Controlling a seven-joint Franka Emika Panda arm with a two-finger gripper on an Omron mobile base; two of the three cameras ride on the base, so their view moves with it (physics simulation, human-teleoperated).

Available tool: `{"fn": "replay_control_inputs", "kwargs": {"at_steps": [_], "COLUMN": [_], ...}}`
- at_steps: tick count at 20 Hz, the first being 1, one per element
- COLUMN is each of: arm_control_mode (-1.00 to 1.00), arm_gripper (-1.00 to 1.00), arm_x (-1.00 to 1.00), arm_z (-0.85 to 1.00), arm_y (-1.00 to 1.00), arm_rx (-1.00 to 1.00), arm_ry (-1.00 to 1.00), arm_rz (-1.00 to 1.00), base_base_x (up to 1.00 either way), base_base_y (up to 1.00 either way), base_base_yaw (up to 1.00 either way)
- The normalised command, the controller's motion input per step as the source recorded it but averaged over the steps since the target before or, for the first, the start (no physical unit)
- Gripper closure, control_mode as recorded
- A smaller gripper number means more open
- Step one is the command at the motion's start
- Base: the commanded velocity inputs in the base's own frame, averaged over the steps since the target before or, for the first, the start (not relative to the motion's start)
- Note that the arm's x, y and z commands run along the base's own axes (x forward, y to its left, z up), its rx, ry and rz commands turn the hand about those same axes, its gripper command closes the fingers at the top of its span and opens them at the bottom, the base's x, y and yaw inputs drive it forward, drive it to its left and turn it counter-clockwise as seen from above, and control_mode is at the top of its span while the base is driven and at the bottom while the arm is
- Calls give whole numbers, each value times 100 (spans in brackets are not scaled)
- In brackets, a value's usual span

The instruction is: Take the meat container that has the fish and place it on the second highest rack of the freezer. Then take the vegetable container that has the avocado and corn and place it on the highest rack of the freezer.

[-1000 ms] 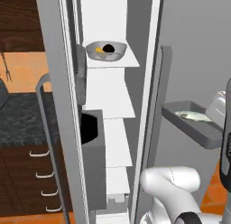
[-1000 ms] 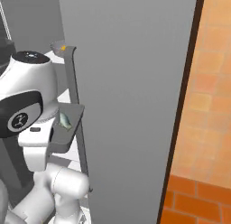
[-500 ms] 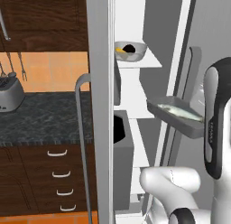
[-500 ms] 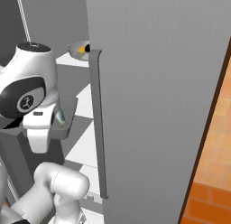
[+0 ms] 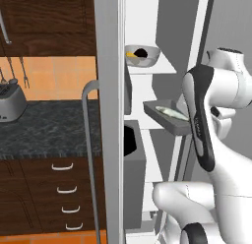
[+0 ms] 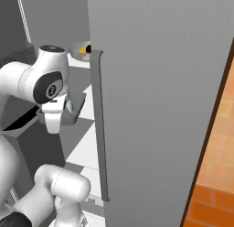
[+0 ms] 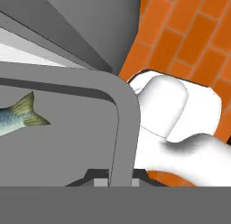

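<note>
- Tool (image 7: 121, 181): closed on the rim of the meat container (image 7: 67, 142), one dark finger tip on either side of the wall near a rounded corner.
- Meat container: shallow grey rectangular tray with a smooth matte floor and a raised rim. In the left base view it (image 5: 170, 119) hangs at the front of the open freezer (image 5: 147, 115), one level below the bowl's shelf, seemingly partly over that shelf's front edge; whether it rests there cannot be told.
- Handling, as a judgement: the tray looks stiff and light. Held by one edge, it will tend to tip, so it should be kept level.
- Fish (image 7: 18, 115): slim, silvery-green with a forked yellowish tail, lying loose on the tray floor. It probably slides easily on the smooth surface.
- Vegetable container (image 5: 142, 55): round metallic grey bowl with a wide rim, on the higher white shelf, holding the yellow corn (image 5: 130, 54) and dark avocado (image 5: 141, 53).
- Surroundings: flat white shelves, a grey freezer door with a long handle (image 6: 99, 125), and a dark speckled bench (image 5: 47, 127).
</note>
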Motion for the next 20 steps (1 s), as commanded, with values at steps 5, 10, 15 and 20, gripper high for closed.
{"fn": "replay_control_inputs", "kwargs": {"at_steps": [5, 10, 15, 20], "arm_control_mode": [-100, -100, -100, -100], "arm_gripper": [100, 100, 100, 100], "arm_x": [88, 53, 92, 100], "arm_z": [-50, -49, -36, -28], "arm_y": [28, 2, -3, -5], "arm_rx": [-1, -3, 0, 0], "arm_ry": [-10, -29, -14, 0], "arm_rz": [0, 0, 0, 0], "base_base_x": [0, 0, 0, 0], "base_base_y": [0, 0, 0, 0], "base_base_yaw": [0, 0, 0, 0]}}
